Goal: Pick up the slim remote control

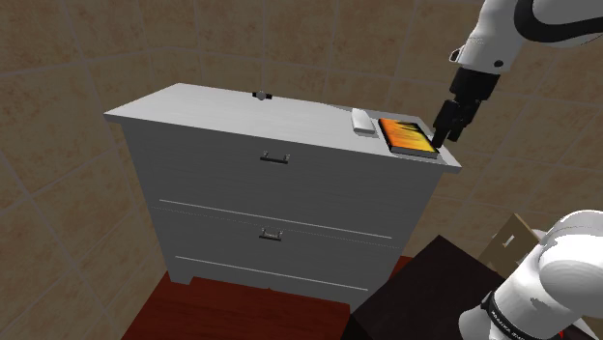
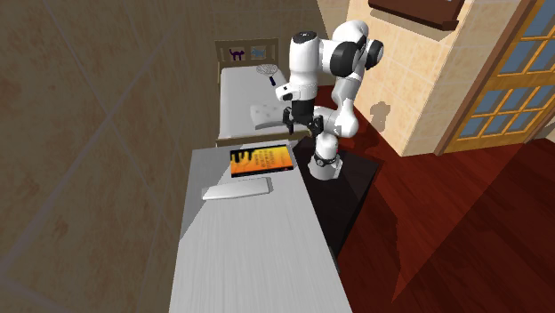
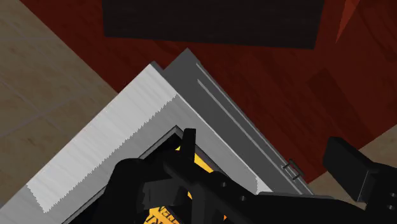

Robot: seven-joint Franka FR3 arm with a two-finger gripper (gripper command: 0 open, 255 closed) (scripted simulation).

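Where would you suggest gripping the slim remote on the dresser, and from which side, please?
Probably at mid-length of the remote, closing across its narrow width and coming straight down from above. It lies flat on the dresser top, so only its thin long sides offer purchase, and a gap separates it from the orange book beside it.

Grey dresser (image 1: 222, 111) — remote (image 1: 363, 122), orange book (image 1: 406, 135) on top.
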